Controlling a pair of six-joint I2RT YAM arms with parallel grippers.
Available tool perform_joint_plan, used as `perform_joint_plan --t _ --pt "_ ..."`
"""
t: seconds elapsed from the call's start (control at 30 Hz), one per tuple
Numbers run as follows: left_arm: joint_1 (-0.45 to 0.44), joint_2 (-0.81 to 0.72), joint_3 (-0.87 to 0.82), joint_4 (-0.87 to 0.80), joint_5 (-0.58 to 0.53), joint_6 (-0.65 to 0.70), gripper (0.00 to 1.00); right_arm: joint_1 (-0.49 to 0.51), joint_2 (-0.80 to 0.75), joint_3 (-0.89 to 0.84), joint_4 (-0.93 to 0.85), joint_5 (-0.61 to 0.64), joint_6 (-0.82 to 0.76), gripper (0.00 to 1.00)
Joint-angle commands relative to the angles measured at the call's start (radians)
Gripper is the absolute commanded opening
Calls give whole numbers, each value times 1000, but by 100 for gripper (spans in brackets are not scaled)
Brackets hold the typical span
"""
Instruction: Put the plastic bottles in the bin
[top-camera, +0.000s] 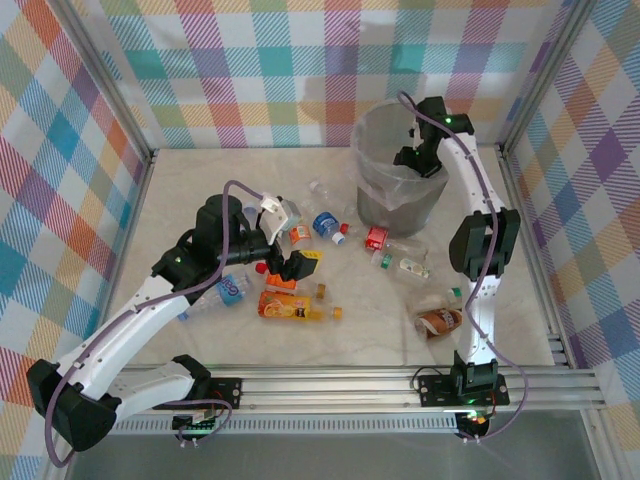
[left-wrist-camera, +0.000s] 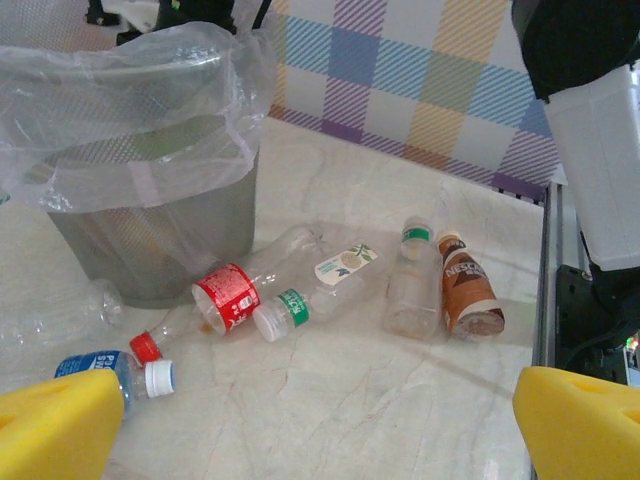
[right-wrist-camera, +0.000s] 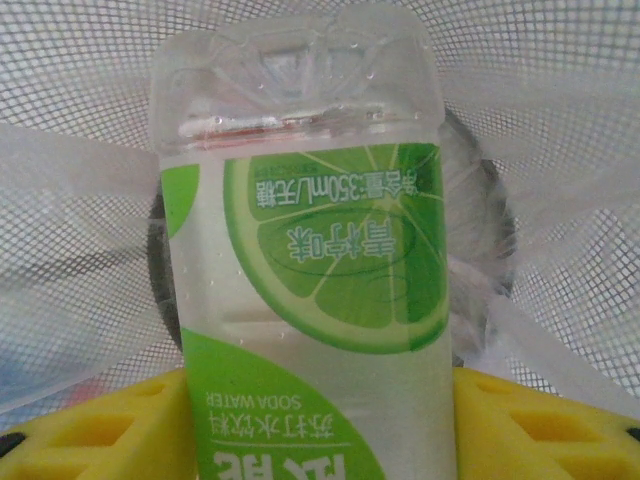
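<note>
My right gripper (top-camera: 418, 160) hangs over the mouth of the grey bin (top-camera: 395, 195), shut on a clear bottle with a green lime label (right-wrist-camera: 310, 250). Its base points down into the lined mesh bin (right-wrist-camera: 80, 120), and the yellow pads (right-wrist-camera: 90, 430) press on both sides of it. My left gripper (top-camera: 288, 238) stands open above the table's middle, nothing between its yellow pads (left-wrist-camera: 60, 425). In front of it lie a red-labelled bottle (left-wrist-camera: 225, 297), a green-banded clear bottle (left-wrist-camera: 300, 300), a green-capped bottle (left-wrist-camera: 410, 285), a brown-labelled bottle (left-wrist-camera: 468, 290) and a blue-labelled one (left-wrist-camera: 95, 365). The bin (left-wrist-camera: 150, 230) stands behind them.
More bottles lie scattered: an orange one (top-camera: 285, 306) and a blue-labelled one (top-camera: 232, 288) near the left arm, a brown one (top-camera: 440, 321) beside the right arm's base. Checked walls close in the table on three sides.
</note>
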Motion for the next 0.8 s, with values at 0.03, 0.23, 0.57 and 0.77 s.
perform_joint_plan --t 0.03,0.23,0.57,0.77 --pt "-15 4 39 -42 32 28 100 -5 22 27 -32 15 10 63" --pt "-17 3 39 -43 29 28 100 -5 22 30 -33 16 11 70" --pt "-16 0 39 -41 29 28 100 -4 4 36 -33 9 13 77" --pt "-17 -1 37 -37 30 27 100 -2 -29 61 -25 -9 -5 77"
